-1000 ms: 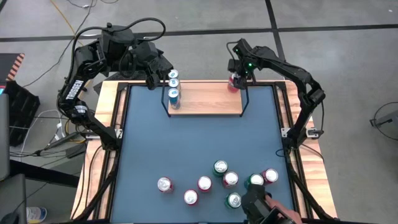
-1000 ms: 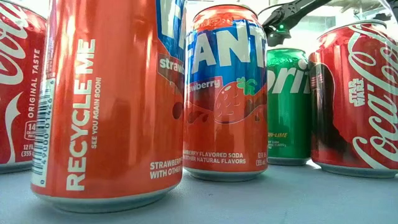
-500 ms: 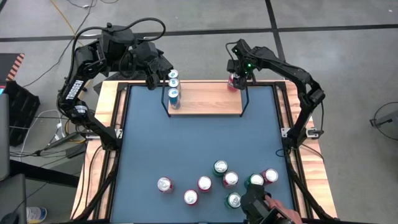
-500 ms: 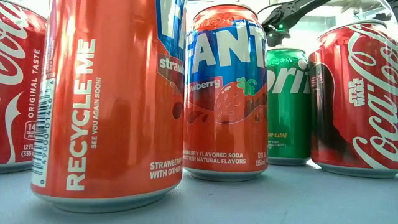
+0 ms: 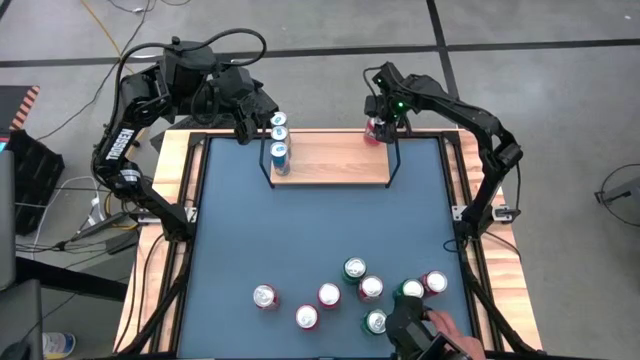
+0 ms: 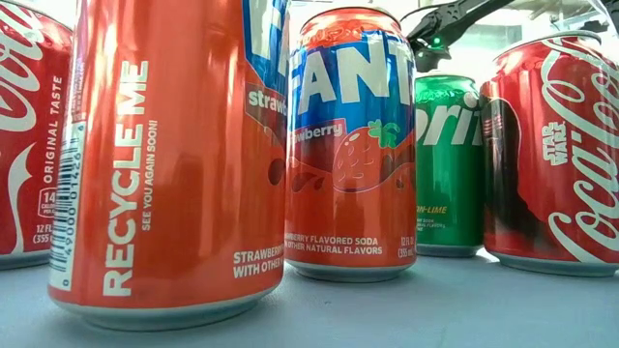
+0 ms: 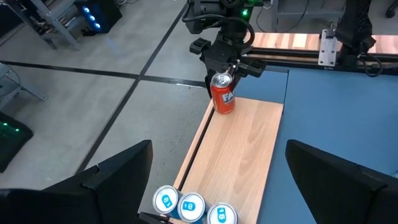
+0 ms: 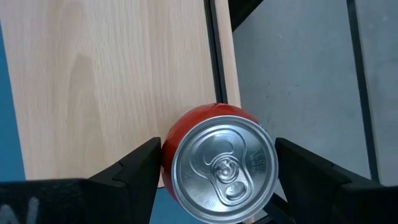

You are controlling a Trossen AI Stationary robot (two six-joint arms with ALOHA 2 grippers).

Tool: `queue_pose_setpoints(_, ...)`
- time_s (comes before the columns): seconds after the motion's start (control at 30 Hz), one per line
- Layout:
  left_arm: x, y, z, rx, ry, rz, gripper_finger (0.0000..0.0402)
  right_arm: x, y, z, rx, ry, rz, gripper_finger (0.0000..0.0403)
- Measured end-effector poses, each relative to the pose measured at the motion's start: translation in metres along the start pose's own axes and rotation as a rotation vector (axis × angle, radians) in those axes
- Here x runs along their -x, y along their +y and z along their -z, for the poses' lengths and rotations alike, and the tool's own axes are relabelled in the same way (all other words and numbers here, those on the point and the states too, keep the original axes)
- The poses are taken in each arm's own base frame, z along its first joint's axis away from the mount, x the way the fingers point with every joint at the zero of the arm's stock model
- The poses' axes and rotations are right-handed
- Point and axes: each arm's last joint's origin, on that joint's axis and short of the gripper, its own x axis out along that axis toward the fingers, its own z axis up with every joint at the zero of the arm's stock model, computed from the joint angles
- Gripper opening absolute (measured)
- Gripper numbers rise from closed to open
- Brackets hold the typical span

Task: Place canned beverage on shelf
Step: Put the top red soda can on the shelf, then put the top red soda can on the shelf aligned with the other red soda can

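Observation:
The shelf (image 5: 335,160), a light-wood board with a black wire frame at each end, stands at the table's far middle. Three blue-topped cans (image 5: 279,135) stand at its left end and also show in the left wrist view (image 7: 190,205). A red-orange can (image 5: 374,130) stands upright at the shelf's far right corner. My right gripper (image 5: 380,118) is above this can and shut on it. My left gripper (image 5: 245,122) hovers open and empty just left of the blue cans, and it also shows in its own wrist view (image 7: 217,155). My right gripper pinches the red-orange can between its two fingers (image 8: 142,163), on two opposite sides of the can's wall just below the top rim (image 8: 166,163). The fingers come from above, pointing down. The can stands upright with its base on the shelf board (image 7: 222,109).
Several loose cans (image 5: 360,285) stand on the blue table near its near right edge and fill the low view (image 6: 348,145). A person's hand (image 5: 442,325) is at the near edge beside them. The shelf's middle (image 7: 239,155) is bare wood.
The person's hand at the near edge has shifted a little toward the loose cans. Both grippers and the can on the shelf have kept still.

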Motion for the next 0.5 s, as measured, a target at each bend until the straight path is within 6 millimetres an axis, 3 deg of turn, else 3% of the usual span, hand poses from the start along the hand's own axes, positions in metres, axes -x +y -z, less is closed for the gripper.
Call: queue_pose_setpoints(0.5,0.0,-0.0005,0.0022,-0.002,0.023,0.006,0.0353,0.0004,0.0049,-0.0078,0.037,0.03,0.073,0.0286)
